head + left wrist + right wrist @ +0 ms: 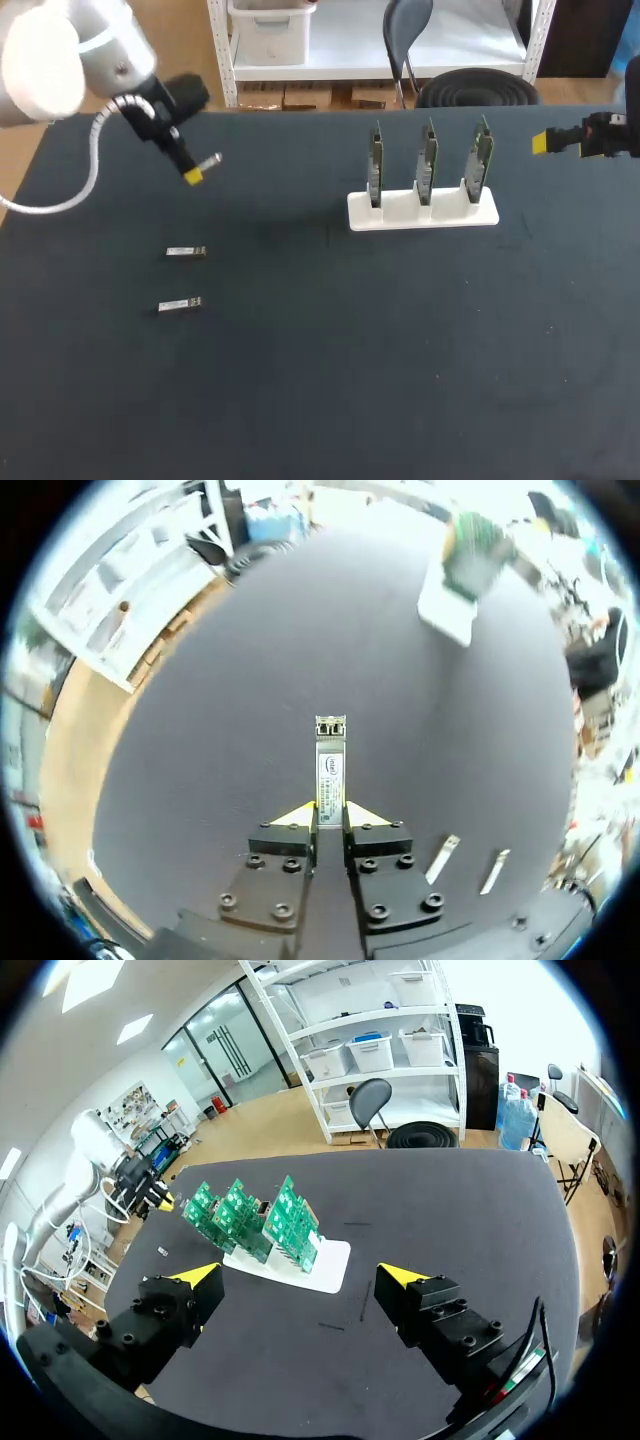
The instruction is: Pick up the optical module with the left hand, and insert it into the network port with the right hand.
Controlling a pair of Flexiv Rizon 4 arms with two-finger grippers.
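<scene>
My left gripper (195, 173) hangs above the table's far left, shut on a silver optical module (210, 160). In the left wrist view the module (330, 765) sticks straight out ahead from between the yellow tips of that gripper (330, 816). A white stand (422, 210) near the far middle holds three upright green network boards (428, 160). My right gripper (550, 142) is at the far right edge, to the right of the stand. It is open and empty (300, 1278), with the boards (255, 1218) ahead of it.
Two more silver modules (186, 252) (180, 305) lie flat on the black table at the left, below my left gripper; they also show beside it (443, 858) (494, 871). My left arm (110, 1175) shows beyond the boards.
</scene>
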